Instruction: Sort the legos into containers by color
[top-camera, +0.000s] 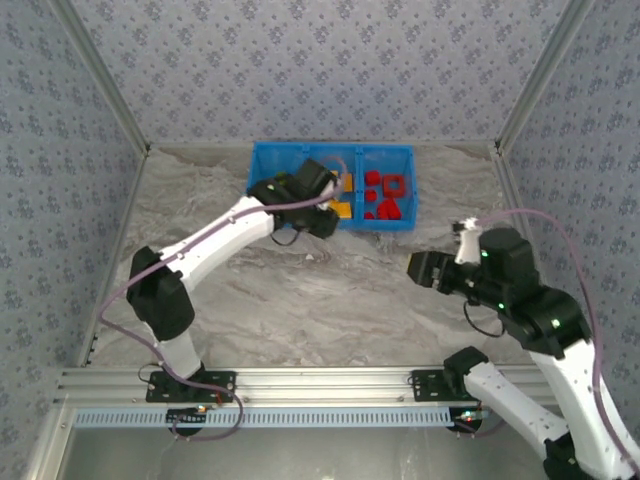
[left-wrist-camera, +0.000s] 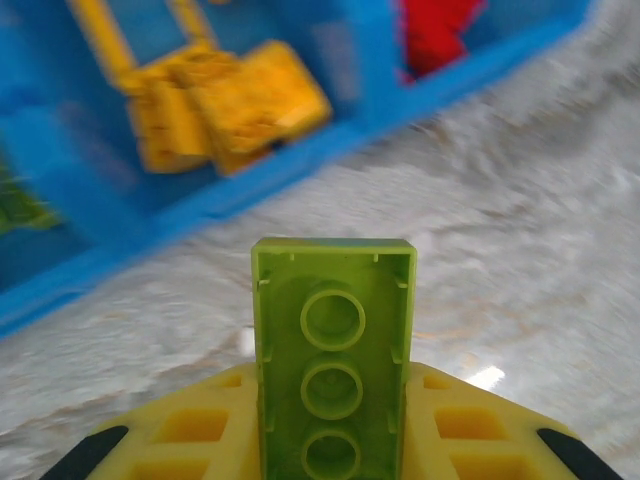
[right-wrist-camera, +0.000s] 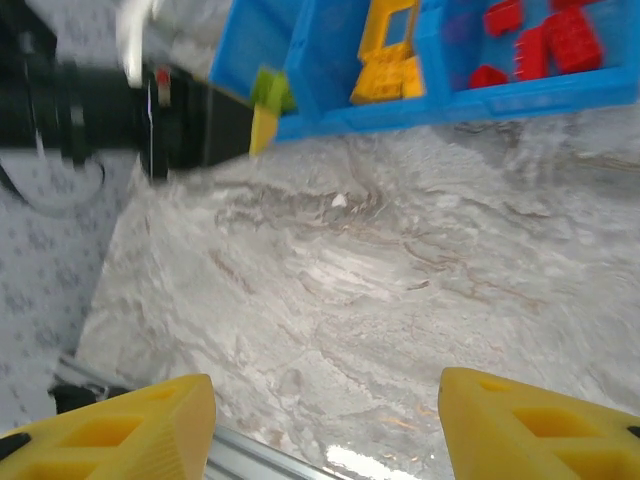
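My left gripper (left-wrist-camera: 333, 440) is shut on a lime green lego (left-wrist-camera: 333, 350), held underside up just in front of the blue tray (top-camera: 270, 160). That lego (right-wrist-camera: 268, 92) also shows at the tray's near edge in the right wrist view. Orange-yellow legos (left-wrist-camera: 230, 105) fill the middle compartment. Red legos (top-camera: 385, 195) lie in the right one, and a bit of green (left-wrist-camera: 15, 205) shows at the left. My right gripper (right-wrist-camera: 325, 420) hangs open over bare table near the front right, nothing between its fingers.
The marble-patterned table (top-camera: 330, 290) stretches between the tray and the arm bases. Patterned walls close in the sides and back. An aluminium rail (top-camera: 330, 380) runs along the near edge. The left arm (top-camera: 210, 245) reaches diagonally toward the tray.
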